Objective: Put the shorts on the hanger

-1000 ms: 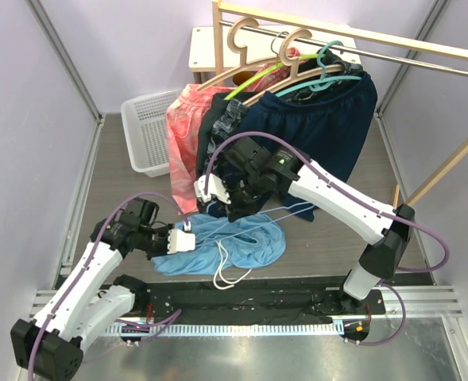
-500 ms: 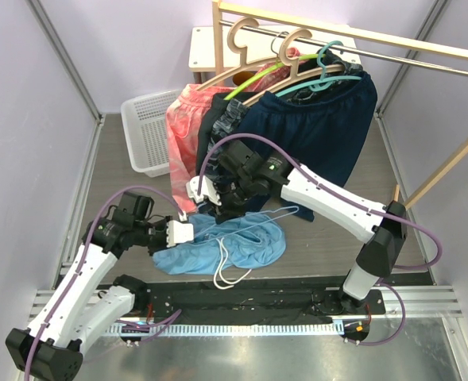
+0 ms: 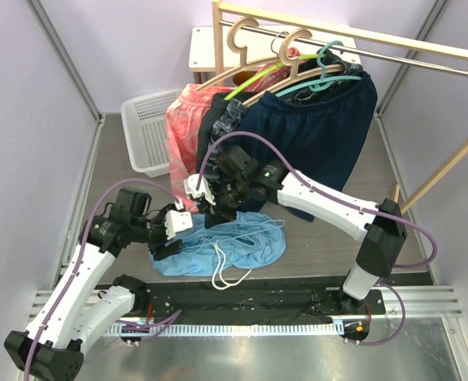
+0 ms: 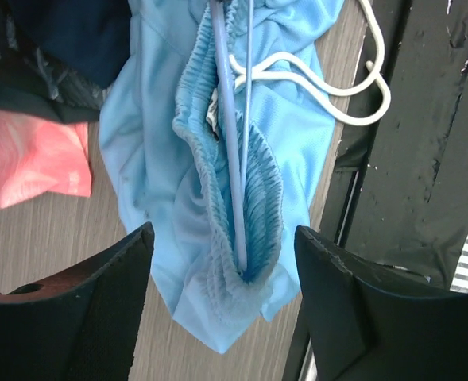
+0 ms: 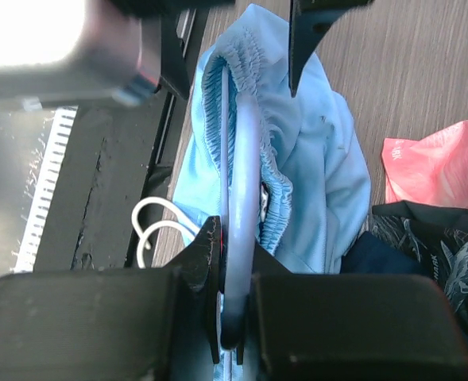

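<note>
shorts [image 3: 245,248] lie crumpled on the counter [image 3: 321,258] at lower centre of the top view, with the white drawstring [image 3: 226,274] looping toward the bottom edge. in the left wrist view you see the hanger [image 4: 230,159] as a thin pale-blue wire. it runs down the middle of the frame and ends inside the gathered elastic waistband.

the right jaws are closed on the hanger. in the right wrist view the wire is pinched between them at bottom centre and rises from there into the waist opening of the shorts.

the left jaws stand wide and hold nothing. they fill the bottom left and bottom right corners of the left wrist view, and the waistband fold shows in the gap between them, apart from both.

coral-pink shorts [image 3: 182,131] and navy shorts [image 3: 321,131] hang from the rack rail [image 3: 377,36] at upper centre of the top view. a white basket [image 3: 146,119] sits at upper left.
</note>
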Available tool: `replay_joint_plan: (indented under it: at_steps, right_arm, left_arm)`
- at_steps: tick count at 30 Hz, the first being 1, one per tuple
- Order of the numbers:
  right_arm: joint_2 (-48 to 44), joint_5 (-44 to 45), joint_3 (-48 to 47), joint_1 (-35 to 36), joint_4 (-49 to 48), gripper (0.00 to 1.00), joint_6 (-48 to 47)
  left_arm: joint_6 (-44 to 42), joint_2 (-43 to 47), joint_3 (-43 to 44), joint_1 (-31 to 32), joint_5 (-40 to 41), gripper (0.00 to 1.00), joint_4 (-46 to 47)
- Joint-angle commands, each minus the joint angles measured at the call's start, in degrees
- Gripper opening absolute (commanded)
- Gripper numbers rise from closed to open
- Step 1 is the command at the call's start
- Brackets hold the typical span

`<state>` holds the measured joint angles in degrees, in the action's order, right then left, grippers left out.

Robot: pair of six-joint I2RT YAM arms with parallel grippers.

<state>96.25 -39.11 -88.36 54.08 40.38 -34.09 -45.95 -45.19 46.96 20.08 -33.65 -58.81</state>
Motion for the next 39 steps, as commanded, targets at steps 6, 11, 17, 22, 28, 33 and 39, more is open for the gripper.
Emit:
replay_joint_plan:
  at_steps: [6, 11, 17, 22, 28, 33, 39]
  right_arm:
    - [-2.4, -3.2, 0.8, -0.7, -5.7, 0.01, 1.3]
    - [-2.5, -3.4, 1.3, -0.8, -6.0, 0.01, 0.9]
    - [-1.7, -5.1, -1.4, -0.8, -8.0, 0.01, 3.8]
    - [-1.6, -6.0, -1.6, -0.8, -9.6, 0.01, 5.7]
    - [-5.7, 6.9, 0.8, -2.3, -10.0, 0.46, 18.1]
    - [-16.0, 17.9, 10.1, -5.9, -9.8, 0.75, 28.0]
    - [-29.4, 28.2, 24.1, -6.1, -7.5, 0.66, 31.2]
  left_arm:
    - [-9.6, -0.9, 2.9, -9.1, -0.2, 0.74, -10.0]
    - [-13.0, -3.3, 0.0, -9.3, -0.2, 0.75, -8.7]
    - [-12.2, -3.9, -3.3, -9.3, -6.8, 0.66, -1.6]
    - [-8.8, -6.9, -3.7, -9.3, -8.3, 0.07, 3.0]
    - [-4.1, -3.9, -4.9, -9.5, -6.3, 0.0, 6.2]
    - [-1.4, -1.4, -6.0, -9.4, -6.0, 0.0, 6.9]
    - [-0.4, -1.8, -5.7, -9.5, -5.7, 0.0, 7.9]
